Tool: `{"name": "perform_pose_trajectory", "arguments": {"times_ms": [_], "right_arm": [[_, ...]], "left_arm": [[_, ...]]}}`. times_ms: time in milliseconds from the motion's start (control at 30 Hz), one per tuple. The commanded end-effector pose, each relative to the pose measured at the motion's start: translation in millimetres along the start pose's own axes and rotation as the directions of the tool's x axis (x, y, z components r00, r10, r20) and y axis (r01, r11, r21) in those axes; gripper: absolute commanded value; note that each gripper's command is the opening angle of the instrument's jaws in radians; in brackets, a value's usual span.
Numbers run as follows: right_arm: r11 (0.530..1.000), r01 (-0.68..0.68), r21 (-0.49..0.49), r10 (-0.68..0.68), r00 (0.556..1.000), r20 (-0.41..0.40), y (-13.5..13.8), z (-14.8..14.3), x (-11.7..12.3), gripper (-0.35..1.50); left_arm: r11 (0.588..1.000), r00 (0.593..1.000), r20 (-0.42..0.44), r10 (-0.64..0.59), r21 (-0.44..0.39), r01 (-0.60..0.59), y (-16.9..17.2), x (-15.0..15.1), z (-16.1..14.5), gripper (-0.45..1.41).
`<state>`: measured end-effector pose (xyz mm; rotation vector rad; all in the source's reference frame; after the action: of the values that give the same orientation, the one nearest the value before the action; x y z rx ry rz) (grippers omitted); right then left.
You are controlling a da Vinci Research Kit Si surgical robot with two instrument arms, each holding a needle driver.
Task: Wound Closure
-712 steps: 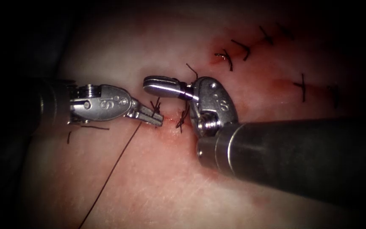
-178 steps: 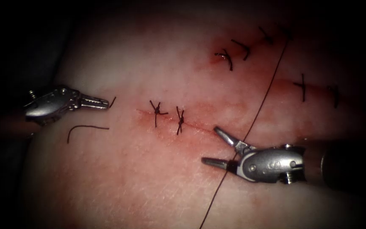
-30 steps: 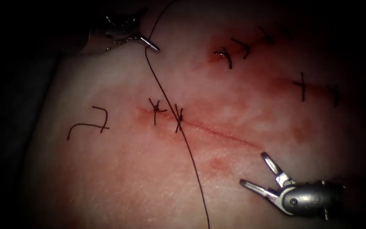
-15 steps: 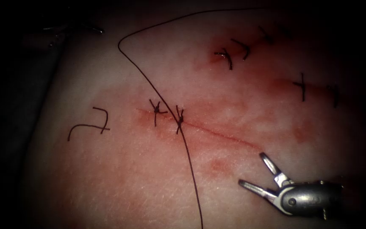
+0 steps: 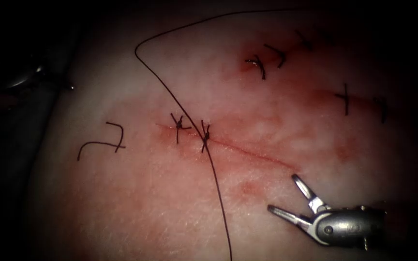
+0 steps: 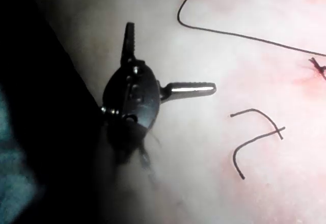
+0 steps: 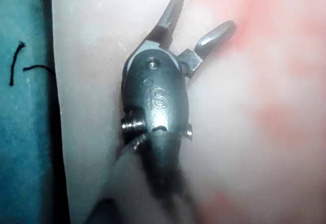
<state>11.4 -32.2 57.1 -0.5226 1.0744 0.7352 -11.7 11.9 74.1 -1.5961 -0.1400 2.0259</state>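
Between stitches: both tools hold nothing. Right tool [image 5: 286, 195], jaws spread, hovers just below the cut's [image 5: 252, 151] open right end. Left tool [image 6: 165, 61], jaws wide, is off the tissue's [image 5: 136, 203] left edge. Thread [image 5: 214, 174] lies loose across the second knot [image 5: 204, 137], left of the right tool. Needle unseen; locating it is required.

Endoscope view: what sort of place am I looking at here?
Probably a surgical-robot practice bench. Pale tissue carries a partly stitched cut, loose thread lies across it, and the right tool and left tool hold nothing.
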Motion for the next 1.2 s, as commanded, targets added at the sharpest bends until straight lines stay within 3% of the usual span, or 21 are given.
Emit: {"name": "perform_pose_trajectory", "arguments": {"times_ms": [33,200,267,333,367,633,667,900,933,1200], "right_arm": [[1.0,-0.002,0.002,0.002,1.0,-0.001,-0.9,0.3,-0.6,1.03],[1.0,-0.002,0.002,0.002,1.0,0.0,-0.8,0.2,-0.7,1.03],[1.0,-0.002,0.003,0.002,1.0,-0.001,-0.7,0.1,-0.7,1.03],[1.0,-0.002,0.003,0.002,1.0,-0.001,-0.7,0.2,-0.7,1.03],[1.0,-0.002,0.003,0.002,1.0,-0.001,-0.7,0.2,-0.7,1.03],[1.0,-0.002,0.004,0.002,1.0,-0.001,-0.7,0.1,-0.8,1.03],[1.0,-0.002,0.005,0.002,1.0,-0.002,-0.5,0.1,-0.9,1.01],[1.0,-0.011,0.006,0.011,1.0,-0.001,0.0,0.2,-1.5,1.0],[1.0,-0.011,0.005,0.011,1.0,-0.002,-0.1,0.2,-1.6,1.0],[1.0,-0.01,0.007,0.011,1.0,-0.004,-0.1,0.0,-1.6,1.0]], "left_arm": [[0.998,0.998,0.012,0.062,-0.021,-0.061,1.9,-0.9,1.1,1.16],[0.971,0.972,0.098,0.215,-0.128,-0.202,10.8,-1.2,3.8,1.16],[0.932,0.932,0.135,0.337,-0.192,-0.309,15.5,-0.8,5.7,1.14],[0.906,0.906,0.155,0.393,-0.234,-0.353,17.4,-0.4,6.6,1.14],[0.873,0.868,0.182,0.462,-0.27,-0.407,19.2,0.4,7.6,1.13],[0.756,0.73,0.234,0.642,-0.354,-0.551,24.1,3.6,11.3,1.13],[0.727,0.699,0.238,0.674,-0.381,-0.571,25.5,4.2,12.1,1.13],[0.629,0.595,0.24,0.767,-0.469,-0.62,30.4,6.5,15.5,1.13],[0.6,0.561,0.245,0.791,-0.493,-0.631,31.4,6.7,16.5,1.13],[0.482,0.45,0.233,0.862,-0.65,-0.588,34.5,4.9,19.8,1.09]]}}
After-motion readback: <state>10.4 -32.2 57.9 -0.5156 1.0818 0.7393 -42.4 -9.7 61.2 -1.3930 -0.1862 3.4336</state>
